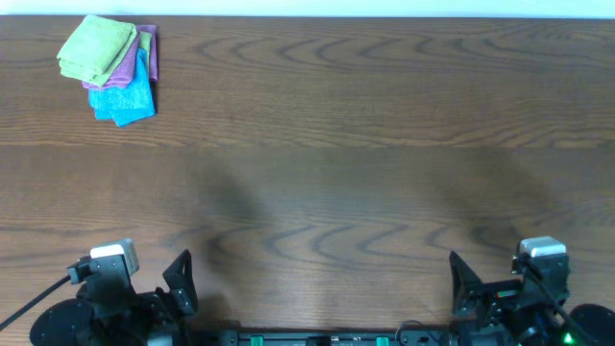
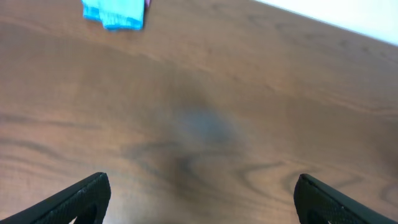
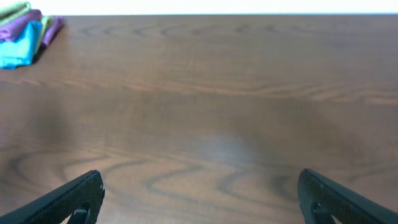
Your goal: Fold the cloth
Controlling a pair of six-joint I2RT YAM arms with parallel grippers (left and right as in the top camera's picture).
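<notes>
The light yellow-green cloth (image 1: 96, 48) lies folded on top of a small pile at the table's far left corner. A sliver of it shows in the right wrist view (image 3: 15, 10). It is out of the left wrist view. My left gripper (image 1: 179, 286) is open and empty at the near left edge, far from the pile; its jaws (image 2: 202, 196) are spread over bare wood. My right gripper (image 1: 467, 284) is open and empty at the near right edge; its jaws (image 3: 200, 190) are also spread over bare wood.
Under the yellow-green cloth lie a purple cloth (image 1: 132, 63) and a bright blue cloth (image 1: 127, 99). The blue one also shows in the left wrist view (image 2: 115, 11) and the right wrist view (image 3: 17, 50). The brown wooden table (image 1: 336, 163) stretches between the pile and both arms.
</notes>
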